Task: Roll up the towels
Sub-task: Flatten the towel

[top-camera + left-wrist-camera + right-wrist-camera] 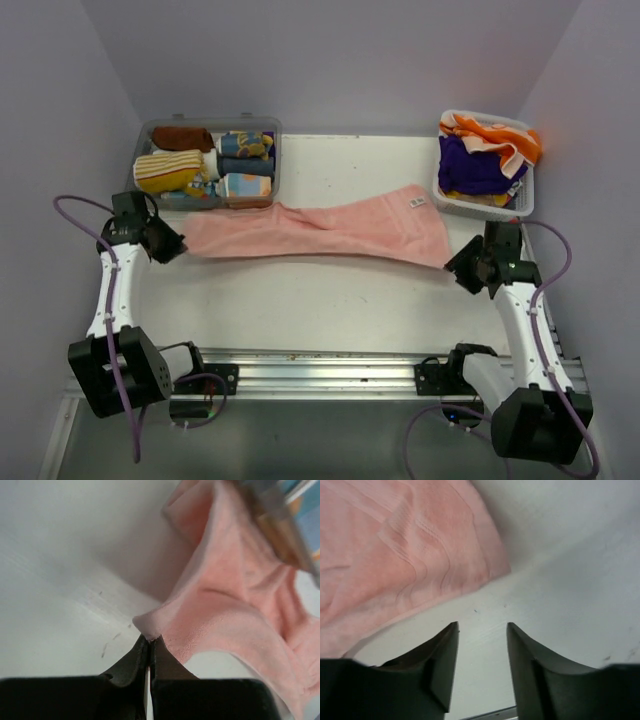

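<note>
A pink towel (320, 232) with a white label (417, 203) lies stretched across the table. Its left corner (150, 625) is pinched between the tips of my left gripper (150, 639), which is shut on it. At the towel's right end my right gripper (462, 266) stands open, fingertips apart, with bare table between them (482, 627); the towel's corner (490, 570) lies just ahead of the tips, free. More towels, orange (495, 137) and purple (475, 168), sit heaped in a white basket (440, 196) at the back right.
A clear bin (146, 135) at the back left holds several rolled towels, one striped yellow (165, 170). Its edge shows in the left wrist view as a clear rim (280, 520) just past the pink towel. A metal rail (320, 360) runs along the near edge.
</note>
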`<control>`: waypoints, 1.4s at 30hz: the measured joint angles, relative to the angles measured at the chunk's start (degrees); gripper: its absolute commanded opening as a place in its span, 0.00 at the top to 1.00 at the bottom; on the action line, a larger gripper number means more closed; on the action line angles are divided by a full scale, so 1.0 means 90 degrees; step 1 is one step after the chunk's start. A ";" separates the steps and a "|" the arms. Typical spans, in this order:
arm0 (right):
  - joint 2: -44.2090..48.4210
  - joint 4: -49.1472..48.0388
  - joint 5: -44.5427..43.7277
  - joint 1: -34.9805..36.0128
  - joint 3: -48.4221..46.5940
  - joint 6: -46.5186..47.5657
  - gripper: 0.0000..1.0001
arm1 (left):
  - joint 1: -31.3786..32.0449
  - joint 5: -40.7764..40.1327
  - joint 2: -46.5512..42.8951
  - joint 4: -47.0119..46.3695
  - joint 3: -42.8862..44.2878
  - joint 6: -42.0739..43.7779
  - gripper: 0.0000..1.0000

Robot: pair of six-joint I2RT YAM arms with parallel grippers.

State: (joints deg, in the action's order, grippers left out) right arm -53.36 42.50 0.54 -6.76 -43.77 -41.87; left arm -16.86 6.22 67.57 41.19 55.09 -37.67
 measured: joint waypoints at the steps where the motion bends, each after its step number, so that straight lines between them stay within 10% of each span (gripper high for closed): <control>1: 0.0022 0.0182 0.0010 0.0000 0.0248 -0.0027 0.36 | 0.0000 -0.0005 0.0053 0.0046 -0.0386 0.0002 1.00; 25: -0.2310 -0.1355 -0.0163 0.0000 0.0865 -0.0061 0.38 | 0.0000 -0.0044 0.0041 0.0041 -0.0753 0.0097 1.00; 31: -0.2839 -0.1736 -0.0177 -0.0002 0.0563 -0.0061 0.55 | 0.0000 0.0029 0.0041 0.0015 -0.0753 0.0153 1.00; 35: -0.2999 -0.1977 -0.0245 -0.0002 0.0539 -0.0061 0.98 | 0.0000 0.0061 0.0041 0.0022 -0.0746 0.0155 1.00; 42: -0.3024 -0.1848 -0.0306 -0.0002 0.0352 -0.0136 1.00 | 0.0000 0.0066 0.0027 0.0131 -0.0578 0.0219 1.00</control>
State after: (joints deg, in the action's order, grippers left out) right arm -80.58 25.87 -2.22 -6.79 -40.60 -43.09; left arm -16.86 6.81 67.81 42.37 49.89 -35.70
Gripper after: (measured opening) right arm 0.036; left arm 0.017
